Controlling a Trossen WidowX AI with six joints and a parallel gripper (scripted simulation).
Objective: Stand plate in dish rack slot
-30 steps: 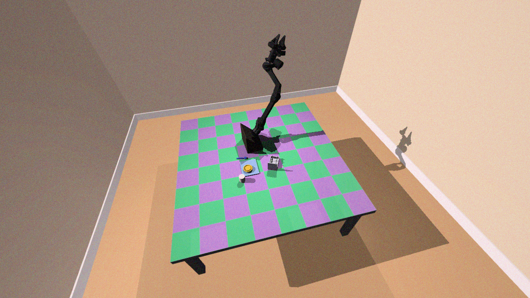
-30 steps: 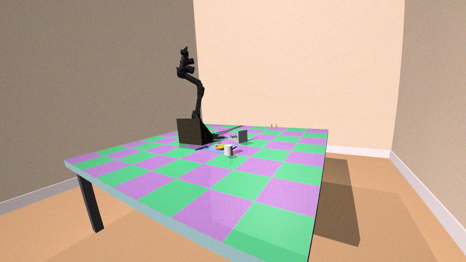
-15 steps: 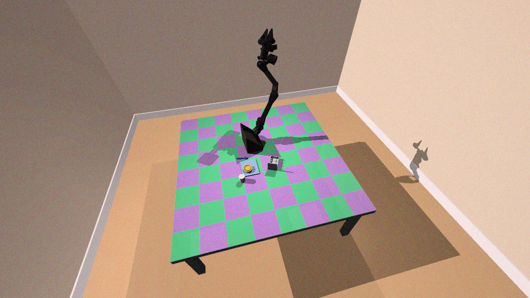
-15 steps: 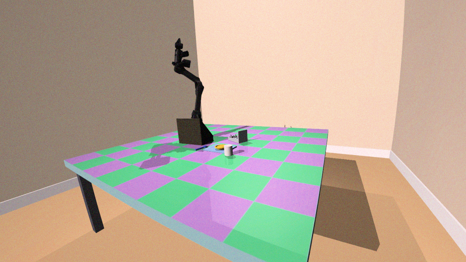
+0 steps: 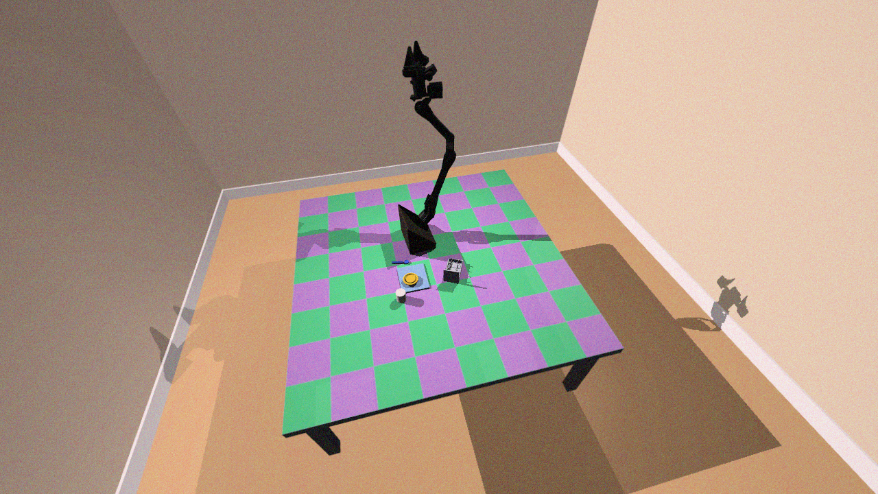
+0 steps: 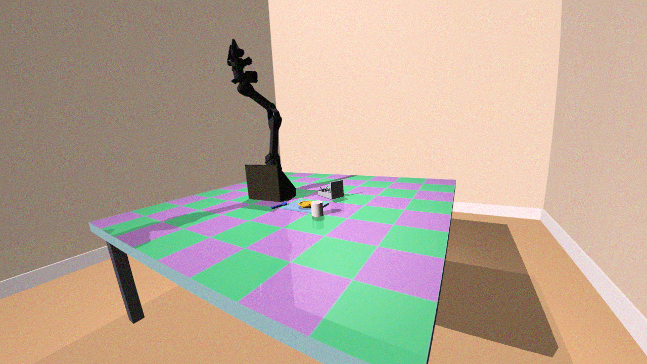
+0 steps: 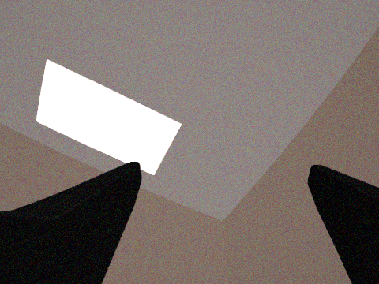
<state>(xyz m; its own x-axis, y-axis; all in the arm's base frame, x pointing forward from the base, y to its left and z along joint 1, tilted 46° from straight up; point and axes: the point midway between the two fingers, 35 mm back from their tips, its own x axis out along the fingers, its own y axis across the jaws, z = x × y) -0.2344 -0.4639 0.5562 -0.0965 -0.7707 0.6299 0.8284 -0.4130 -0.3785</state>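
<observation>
A small yellow plate (image 5: pixel 410 279) (image 6: pixel 305 204) lies on a light blue square mat (image 5: pixel 423 269) (image 6: pixel 292 208) on the checkered table. The dish rack (image 5: pixel 453 272) (image 6: pixel 336 189), a small box shape with grey and dark walls and thin rails, stands to the right of the mat in the top view. Its slots are too small to make out in detail. My gripper (image 5: pixel 412 44) (image 6: pixel 231 43) (image 7: pixel 224 173) is open and empty, high above the table and far from plate and rack. The wrist view shows only walls, ceiling and a bright panel between and behind the fingers.
A white cup (image 5: pixel 400 295) (image 6: pixel 317 208) stands at the mat's near edge. A blue utensil (image 5: pixel 400 262) (image 6: pixel 279 205) lies beside the mat on the arm-base side. A dark thin item lies along the mat's other side. The arm's dark wedge base (image 5: pixel 417 238) (image 6: pixel 263 182) stands behind them.
</observation>
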